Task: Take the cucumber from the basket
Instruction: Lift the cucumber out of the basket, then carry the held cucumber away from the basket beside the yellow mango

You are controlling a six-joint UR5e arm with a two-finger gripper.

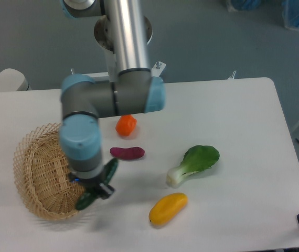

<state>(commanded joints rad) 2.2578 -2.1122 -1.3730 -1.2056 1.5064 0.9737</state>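
The dark green cucumber (109, 169) hangs tilted in the air over the right rim of the wicker basket (40, 176), its lower end near the weave and its upper end pointing toward the table's middle. My gripper (98, 185) is shut on the cucumber around its middle, directly below the arm's blue-capped wrist. The wrist hides most of the fingers. Nothing shows inside the tan oval basket at the table's left front.
An orange pepper (126, 125) and a purple vegetable (127, 153) lie just right of the arm. A bok choy (194, 163) and a yellow pepper (168, 208) lie further right. The table's front edge is close below the basket.
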